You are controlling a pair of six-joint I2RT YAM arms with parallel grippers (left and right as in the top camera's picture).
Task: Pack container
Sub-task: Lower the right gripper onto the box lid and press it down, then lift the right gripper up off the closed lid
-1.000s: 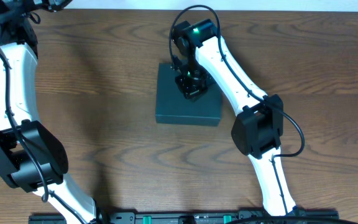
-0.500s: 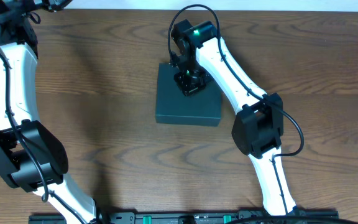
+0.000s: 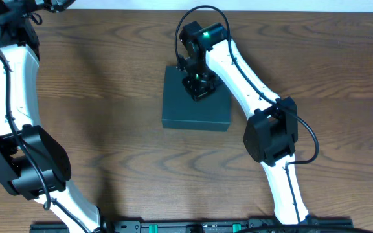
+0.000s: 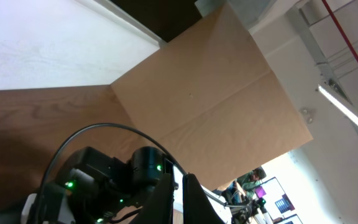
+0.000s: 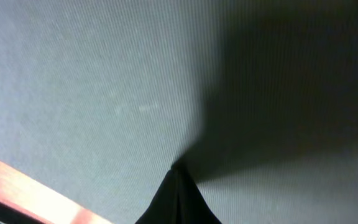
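As the container (image 3: 185, 109) looked rigid, light and slick-topped, we favoured gripping its edges; the right gripper (image 3: 198, 88), over the middle of its lid, and the left gripper (image 4: 178, 198) both stood closed and empty.

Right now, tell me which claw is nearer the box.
Right. The right claw, shut, points down at the box lid, touching or nearly so. The left claw, also shut, is far off, outside the overhead view past its top-left corner.

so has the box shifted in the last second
No. The box keeps its corners on the same table grain, with the shut right gripper tip on its lid.
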